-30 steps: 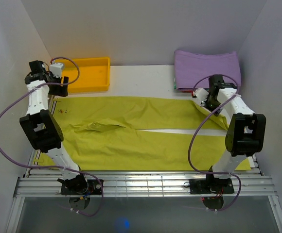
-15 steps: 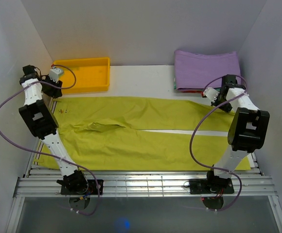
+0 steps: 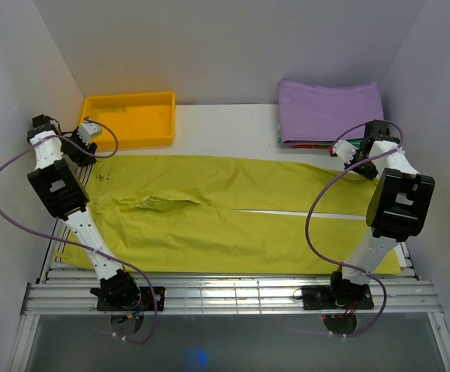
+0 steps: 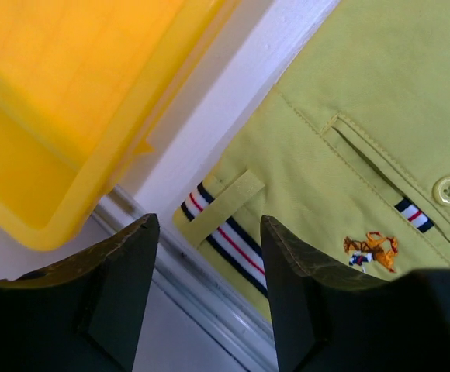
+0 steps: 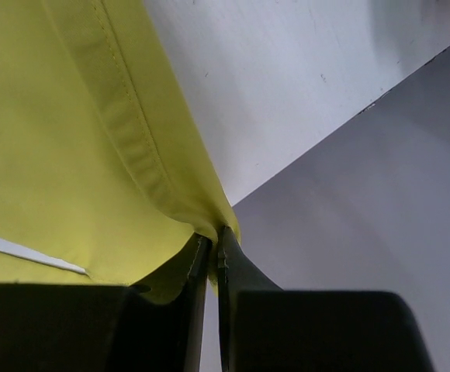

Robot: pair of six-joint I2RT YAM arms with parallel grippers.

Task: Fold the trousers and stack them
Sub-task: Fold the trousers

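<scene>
One pair of trousers (image 3: 233,213) spans the counter (image 3: 225,128); one yellow tray (image 3: 132,116) at far-left corner, one purple cloth (image 3: 330,108) at far-right. The left gripper (image 4: 208,232) stands open and empty; the right gripper (image 5: 213,242) pinches the hem.

Top view: light was bright, even and diffuse from above. The white walls (image 3: 233,46) showed no glare and shadows were faint. One small blue reflection (image 3: 198,358) sat on the hazy dark near panel (image 3: 287,345).

Left wrist view: trousers (image 4: 349,101) were sharp. The yellow bin (image 4: 62,101) was blurred and near-saturated. The fingers (image 4: 120,294) of the left gripper (image 4: 207,226) were dark and soft-edged.

Right wrist view: the hem (image 5: 132,147) was crisp. The right gripper (image 5: 214,239) was underexposed, nearly black.
</scene>
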